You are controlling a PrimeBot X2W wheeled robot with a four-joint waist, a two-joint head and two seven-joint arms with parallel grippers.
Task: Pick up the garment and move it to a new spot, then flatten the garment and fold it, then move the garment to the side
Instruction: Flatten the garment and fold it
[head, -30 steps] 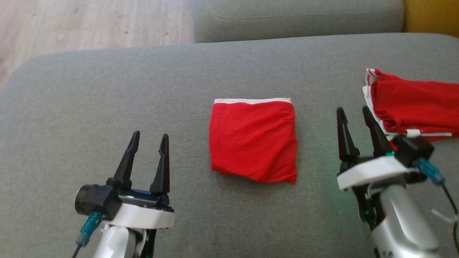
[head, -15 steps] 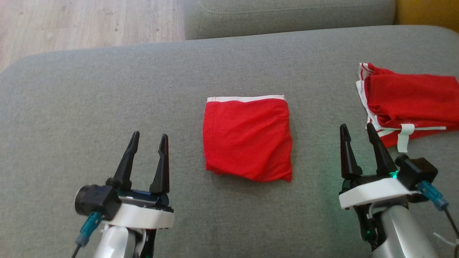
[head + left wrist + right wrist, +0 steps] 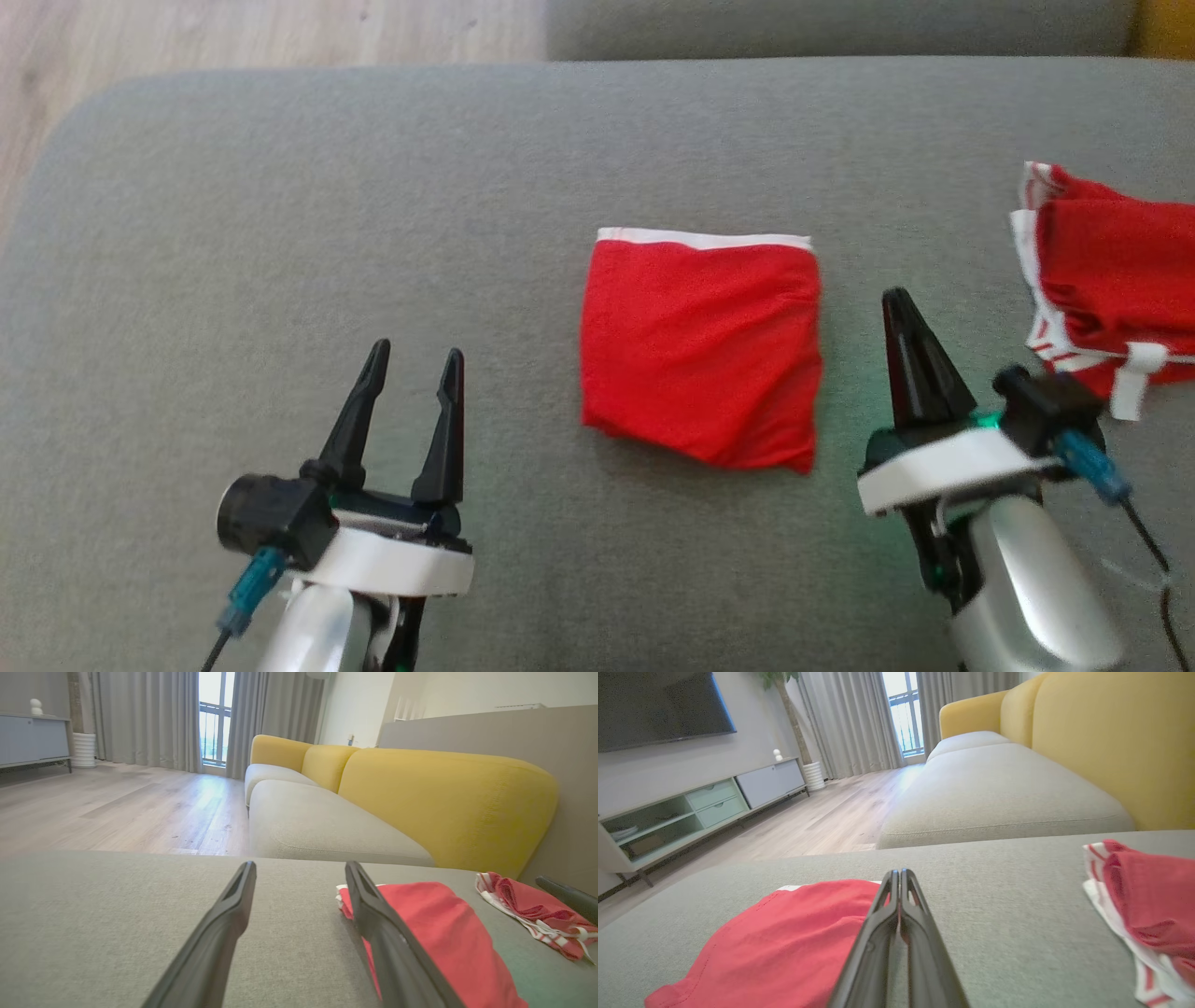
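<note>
A strip of wooden floor showed beyond the far left corner of the grey sofa seat, whose fabric carried everything else in the head view. Over the near left part of that seat hung the left end effector, its two dark fingers spread wide and holding nothing. In the left wrist view the same end effector framed bare grey fabric between its fingers.

The folded red garment lay flat near the middle of the seat, between the two arms and touched by neither. It formed a rough square with a white band along its far edge and a slightly ragged near edge. It also showed in the left wrist view and the right wrist view.

Just beside its right edge, with a gap of grey fabric between them, stood the right end effector. Its fingers were pressed tightly together and clenched on nothing, as the right wrist view confirmed.

At the seat's right edge lay a second red garment, crumpled, with white striped trim and cut off by the frame. A yellow backrest rose behind it in the left wrist view.
</note>
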